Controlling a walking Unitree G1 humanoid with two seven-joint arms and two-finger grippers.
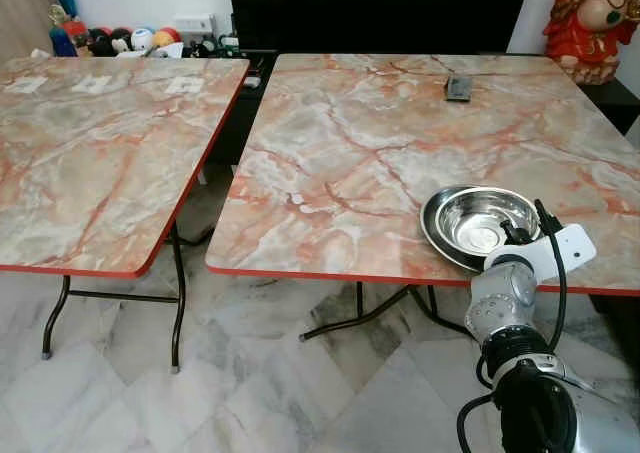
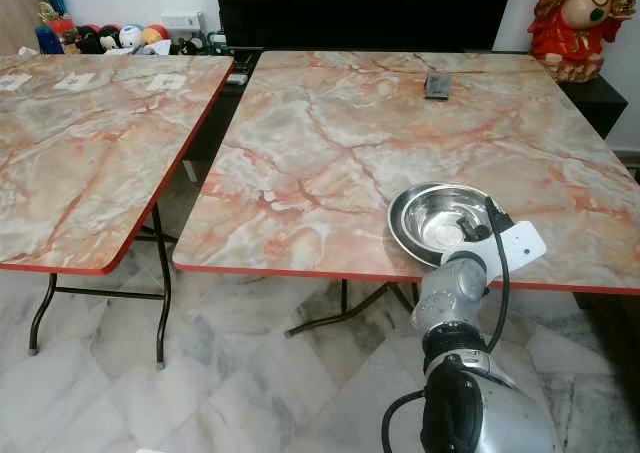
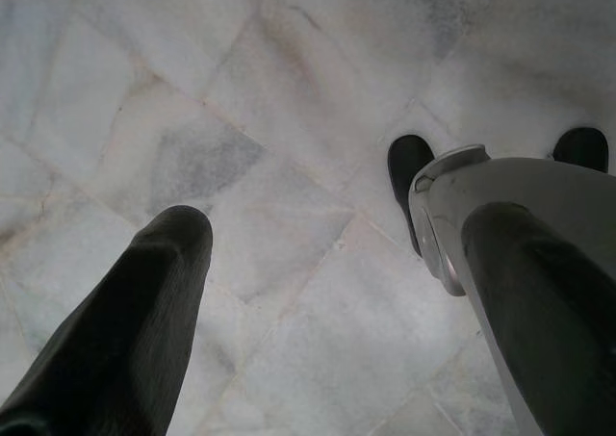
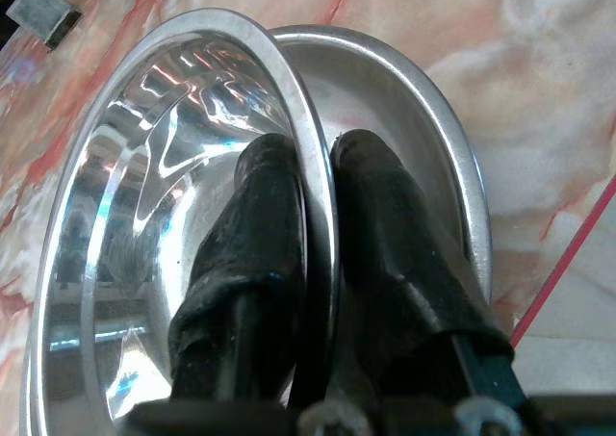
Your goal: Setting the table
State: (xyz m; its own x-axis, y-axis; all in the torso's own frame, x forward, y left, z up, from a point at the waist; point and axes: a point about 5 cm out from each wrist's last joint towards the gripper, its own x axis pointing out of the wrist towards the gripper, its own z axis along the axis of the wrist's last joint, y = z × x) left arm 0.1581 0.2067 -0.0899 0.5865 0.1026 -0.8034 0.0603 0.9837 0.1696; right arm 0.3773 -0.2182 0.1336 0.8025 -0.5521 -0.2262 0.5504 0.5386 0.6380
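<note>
A steel bowl (image 1: 482, 220) sits mouth-up inside a steel plate (image 4: 428, 109), one of each, on the marble-patterned table (image 1: 400, 143) near its front edge on the robot's right. Being round, it has no long axis. The right gripper (image 4: 318, 181) is clamped on the bowl's rim, one finger inside and one outside. A small dark object (image 1: 459, 89), perhaps a remote, lies at the far side. A second table (image 1: 90, 143) stands left. The left gripper (image 3: 327, 263) hangs spread wide over the floor (image 3: 289, 89).
</note>
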